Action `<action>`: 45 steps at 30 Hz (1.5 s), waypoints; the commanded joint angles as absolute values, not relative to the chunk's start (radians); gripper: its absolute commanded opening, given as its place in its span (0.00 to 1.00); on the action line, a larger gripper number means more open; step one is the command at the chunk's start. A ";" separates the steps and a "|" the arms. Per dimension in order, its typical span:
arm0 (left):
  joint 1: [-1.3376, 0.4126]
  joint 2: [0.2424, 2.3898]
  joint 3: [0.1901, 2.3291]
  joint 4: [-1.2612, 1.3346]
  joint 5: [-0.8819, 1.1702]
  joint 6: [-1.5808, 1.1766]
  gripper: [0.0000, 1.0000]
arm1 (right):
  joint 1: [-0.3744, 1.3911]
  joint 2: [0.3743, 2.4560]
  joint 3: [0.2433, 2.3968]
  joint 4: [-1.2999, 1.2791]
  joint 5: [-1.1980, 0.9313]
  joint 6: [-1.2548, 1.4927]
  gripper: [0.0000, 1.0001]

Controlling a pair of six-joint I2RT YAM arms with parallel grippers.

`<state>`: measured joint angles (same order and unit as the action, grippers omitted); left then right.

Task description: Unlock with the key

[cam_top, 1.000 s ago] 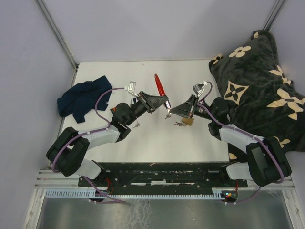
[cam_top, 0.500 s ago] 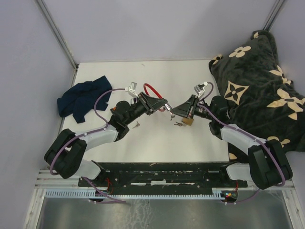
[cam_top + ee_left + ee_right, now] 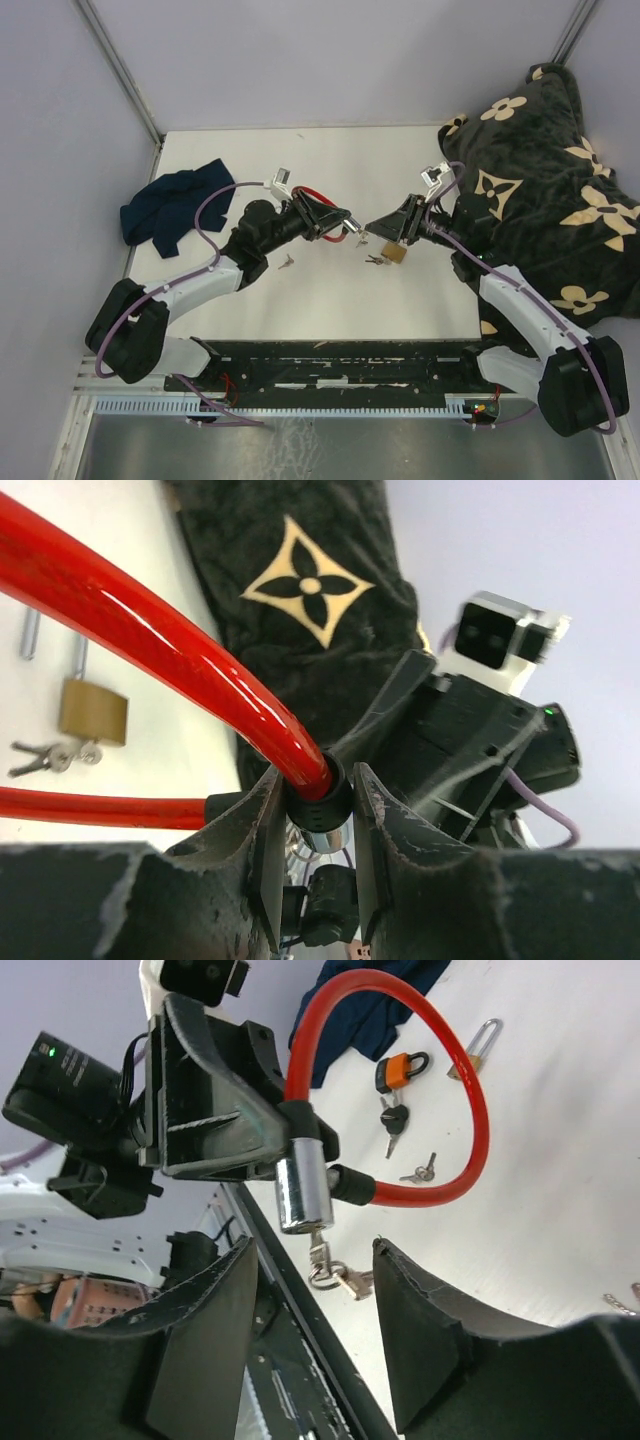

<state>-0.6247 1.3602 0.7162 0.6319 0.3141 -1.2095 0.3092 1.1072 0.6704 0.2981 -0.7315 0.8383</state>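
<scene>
**Left gripper clamping the cable lock, right gripper gaping at the keys**

On the white counter (image 3: 330, 295), nearest the arm bases, a brass padlock (image 3: 394, 254) is lying flat with a few small keys touching it.

Just beyond it, the left gripper (image 3: 318, 820) is pinching the black collar of a red looped cable lock (image 3: 478, 1110) and holding it off the counter. The lock's silver cylinder (image 3: 300, 1195) is pointing toward the right arm. A bunch of small silver keys (image 3: 330, 1272) is hanging from the cylinder's end, and how far one is seated in the keyhole is hidden.

The right gripper (image 3: 314, 1250) is facing that bunch with its fingers spread wide, gripping nothing; whether it is touching the keys is hard to make out.

An orange padlock (image 3: 401, 1066) is showing through the cable loop only from the right wrist.

Farther back, a crumpled navy cloth (image 3: 170, 208) is lying at the left. A black flower-patterned blanket (image 3: 540, 170) is heaped at the right, cut off by the frame edge.
</scene>
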 commanded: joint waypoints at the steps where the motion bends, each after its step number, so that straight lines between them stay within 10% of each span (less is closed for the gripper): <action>1: -0.621 1.309 0.785 0.524 0.264 -1.188 0.03 | 0.308 1.039 0.712 0.181 -0.717 0.615 0.60; 27: -0.632 1.335 0.974 0.144 0.192 -1.222 0.03 | 0.732 0.914 0.516 0.377 -0.215 -0.462 0.57; 45: -0.644 1.334 0.979 0.142 0.203 -1.242 0.03 | 0.844 1.058 0.492 0.527 0.074 -0.582 0.29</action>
